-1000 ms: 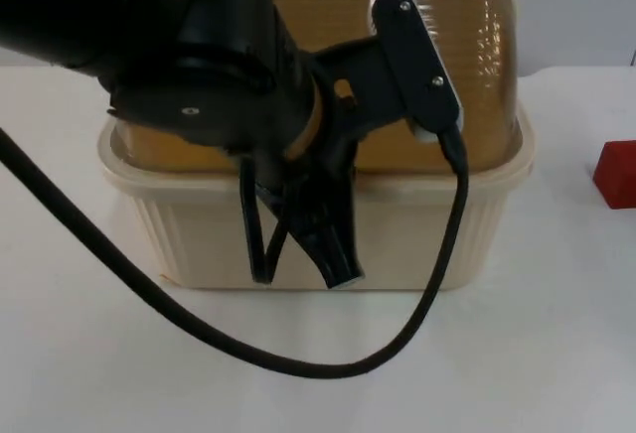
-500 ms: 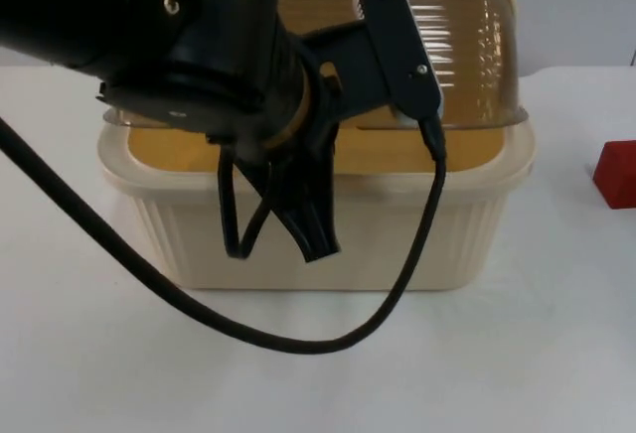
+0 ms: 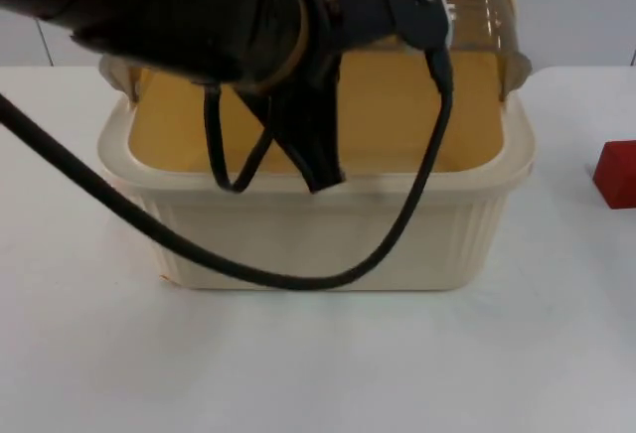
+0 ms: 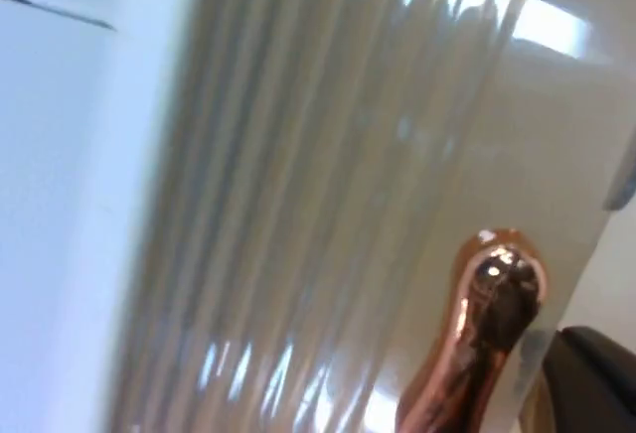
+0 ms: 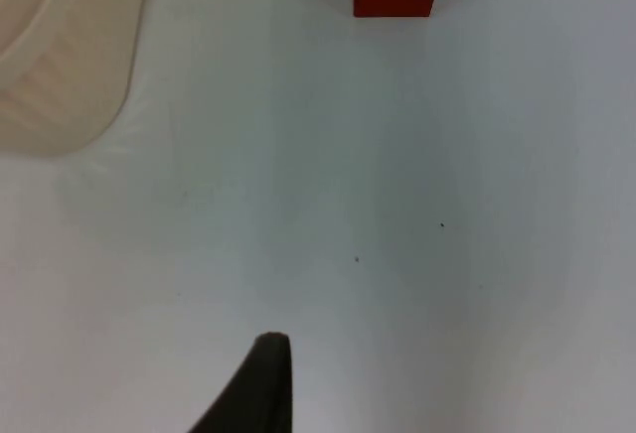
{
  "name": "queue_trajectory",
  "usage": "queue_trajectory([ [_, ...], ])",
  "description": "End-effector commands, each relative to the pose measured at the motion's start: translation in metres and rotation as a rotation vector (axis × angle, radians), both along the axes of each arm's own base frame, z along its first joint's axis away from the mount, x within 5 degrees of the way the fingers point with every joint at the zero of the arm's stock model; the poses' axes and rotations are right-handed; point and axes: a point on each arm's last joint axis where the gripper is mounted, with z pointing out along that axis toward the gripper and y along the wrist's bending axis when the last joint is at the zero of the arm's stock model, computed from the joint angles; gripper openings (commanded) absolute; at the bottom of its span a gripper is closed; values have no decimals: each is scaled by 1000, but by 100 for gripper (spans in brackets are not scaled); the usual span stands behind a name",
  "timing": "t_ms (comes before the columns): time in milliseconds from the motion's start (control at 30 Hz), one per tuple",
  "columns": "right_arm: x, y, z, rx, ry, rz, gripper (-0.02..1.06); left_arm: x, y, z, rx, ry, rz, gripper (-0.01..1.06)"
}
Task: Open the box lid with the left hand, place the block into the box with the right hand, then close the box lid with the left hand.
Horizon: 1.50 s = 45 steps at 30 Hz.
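The cream box (image 3: 318, 229) is seen at the centre of the top view with its clear ribbed lid (image 3: 477, 6) raised at the back, so the yellowish inside is exposed. The left gripper (image 3: 308, 145) hangs over the front rim of the box; whether it is open or closed cannot be told, since the arm's bulk covers much of the upper left of the frame and the contact with the lid is hidden. In the left wrist view the ribbed lid (image 4: 298, 205) and a shiny copper-coloured knob (image 4: 492, 304) are made out, blurred. The red block (image 3: 616, 173) lies on the table (image 3: 556, 354) at the right edge, cut off by the frame, well apart from the box. The right gripper (image 5: 260, 393) waits above the table; its state cannot be told either. If the lid is not firmly supported, it could fall shut before the block is brought over.
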Motion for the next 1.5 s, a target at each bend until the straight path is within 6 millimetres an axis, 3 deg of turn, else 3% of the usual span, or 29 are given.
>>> queue_trajectory([
  [0, 1, -1, 2, -4, -16, 1, 105, 5, 2, 9, -16, -59, 3, 0],
  [267, 1, -1, 2, -4, -16, 1, 105, 17, 7, 20, -73, -186, 35, 0],
  [667, 1, -1, 2, -4, -15, 1, 105, 32, 25, 28, -130, -239, 157, 0],
  [833, 1, -1, 2, -4, -15, 1, 105, 17, 22, 37, -240, -141, 215, 0],
  [967, 2, 0, 2, 1, -21, 1, 105, -13, 30, 54, -336, 89, 280, 0],
  [1000, 2, 0, 2, 1, -21, 1, 105, -13, 30, 54, -336, 89, 280, 0],
  [1100, 2, 0, 2, 1, -22, 1, 105, -29, 45, 74, -417, 186, 301, 0],
  [1233, 1, 0, 2, -3, -18, 7, 105, -35, 78, 102, -571, 204, 382, 0],
  [1267, 1, 0, 2, -3, -18, 7, 105, -35, 78, 102, -571, 204, 382, 0],
  [1433, 1, 0, 2, -4, -15, 7, 105, -40, 142, 134, -702, 163, 526, 0],
  [1467, 1, 0, 2, -4, -15, 7, 105, -40, 142, 134, -702, 163, 526, 0],
])
